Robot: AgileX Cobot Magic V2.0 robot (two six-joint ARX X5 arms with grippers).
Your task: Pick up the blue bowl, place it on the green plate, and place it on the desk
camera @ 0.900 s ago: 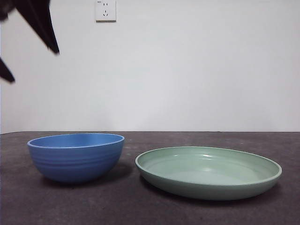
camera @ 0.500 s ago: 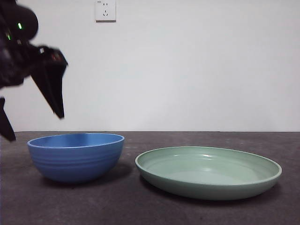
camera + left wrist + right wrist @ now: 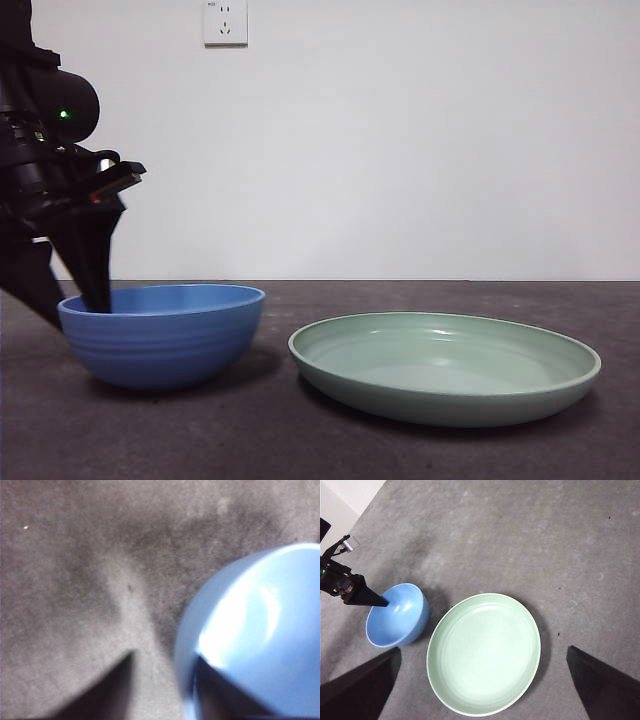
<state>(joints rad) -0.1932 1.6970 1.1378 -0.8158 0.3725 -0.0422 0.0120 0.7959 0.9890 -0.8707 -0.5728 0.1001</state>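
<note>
The blue bowl [image 3: 165,340] stands on the desk [image 3: 300,445] at the left, with the green plate [image 3: 445,372] lying beside it on the right, a small gap between them. My left gripper [image 3: 78,305] is open and straddles the bowl's left rim. In the left wrist view, one jaw sits inside the bowl [image 3: 260,625] and the other outside over the desk [image 3: 75,555], my left gripper [image 3: 166,656] spanning the rim. My right gripper [image 3: 484,649] hangs open high above the plate [image 3: 485,630], holding nothing. The bowl [image 3: 395,617] shows there too, with the left gripper's tip dipping into it.
A white wall with a socket [image 3: 225,22] stands behind the desk. In the right wrist view a pale strip [image 3: 347,495] shows beyond the desk's far edge, and bare desk [image 3: 530,535] stretches past the plate.
The left arm has come down from the top left corner. Its open jaws now reach the bowl's left rim, one on each side. Bowl and plate have not moved.
</note>
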